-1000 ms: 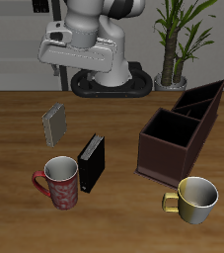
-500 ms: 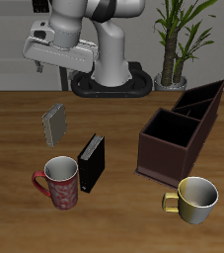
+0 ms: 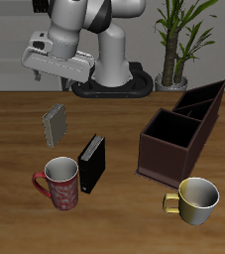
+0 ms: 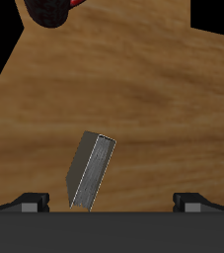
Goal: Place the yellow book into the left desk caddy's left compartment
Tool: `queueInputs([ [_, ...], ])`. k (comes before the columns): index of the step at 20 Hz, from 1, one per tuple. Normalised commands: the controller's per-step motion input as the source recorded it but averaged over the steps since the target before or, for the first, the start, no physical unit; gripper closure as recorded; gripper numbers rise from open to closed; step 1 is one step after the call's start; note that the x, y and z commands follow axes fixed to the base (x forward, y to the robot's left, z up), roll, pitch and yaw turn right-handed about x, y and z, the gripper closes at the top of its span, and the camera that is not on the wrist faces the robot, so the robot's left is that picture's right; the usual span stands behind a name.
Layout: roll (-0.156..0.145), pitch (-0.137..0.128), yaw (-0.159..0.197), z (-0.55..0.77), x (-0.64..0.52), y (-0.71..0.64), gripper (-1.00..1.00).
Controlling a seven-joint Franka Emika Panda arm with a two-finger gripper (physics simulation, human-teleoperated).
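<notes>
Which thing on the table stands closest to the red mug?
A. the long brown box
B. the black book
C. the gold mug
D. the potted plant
B: the black book stands upright right beside the red mug, while the gold mug and the brown box sit well across the table.

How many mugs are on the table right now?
2. The red mug stands near the table's front edge beside the black book; the yellow-cream mug stands in front of the desk caddy. None appears hidden.
</notes>
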Motion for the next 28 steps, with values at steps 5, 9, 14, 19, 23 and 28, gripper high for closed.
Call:
queueInputs([
  [5,-0.003,0.02,-0.013,-0.33,0.02,-0.07,-1.0],
  [9,-0.019,0.012,-0.024,-0.27,-0.03,-0.09,-1.0],
  [14,-0.007,0.016,0.018,-0.45,0.0,-0.08,-1.0],
  [19,0.001,0.05,-0.012,-0.57,0.05,-0.02,-1.0],
  [23,0.007,0.053,-0.002,-0.47,0.07,-0.01,-1.0],
  [28,-0.027,0.039,-0.043,-0.3,-0.02,-0.13,-1.0],
])
